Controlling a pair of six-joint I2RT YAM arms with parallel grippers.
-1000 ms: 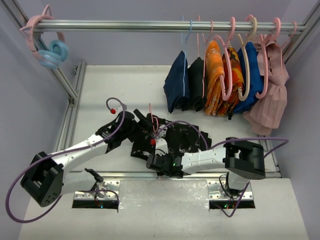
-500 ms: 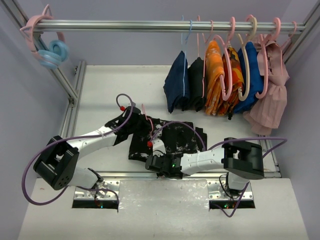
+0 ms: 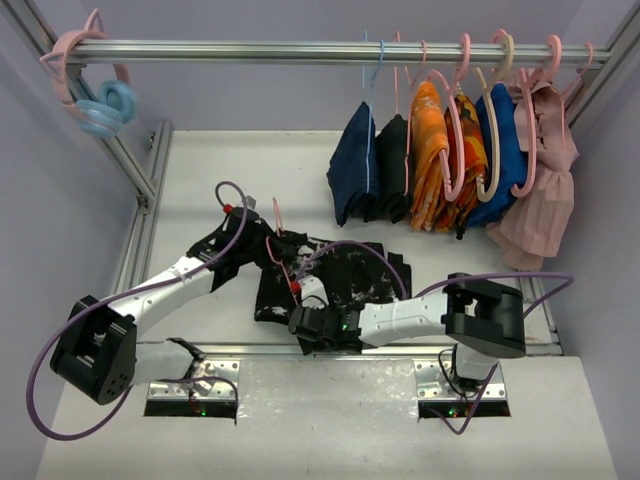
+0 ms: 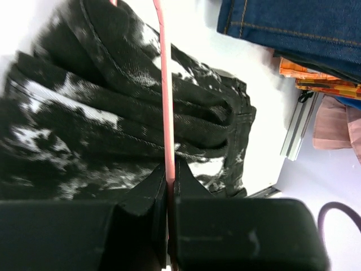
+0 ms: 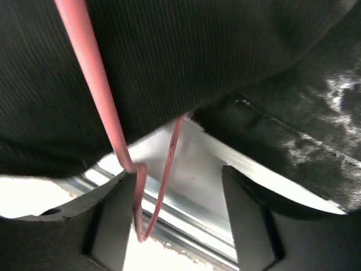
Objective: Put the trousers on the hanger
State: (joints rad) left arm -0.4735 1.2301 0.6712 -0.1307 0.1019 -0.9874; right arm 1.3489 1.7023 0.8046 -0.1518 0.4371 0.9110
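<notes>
No text, label, brand, number or sign can be read in any of the views. The trousers (image 4: 84, 113) show only white splatter marks, the hanger (image 4: 167, 113) is bare pink wire, and the hung clothes (image 3: 450, 160) at the far right corner of the worktop carry no legible tags.

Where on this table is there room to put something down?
Bare tabletop lies far left, between the frame rail and the hanging clothes. A smaller patch sits right of the trousers. Crowded: the near middle, with trousers, hanger, left arm, right arm.
</notes>
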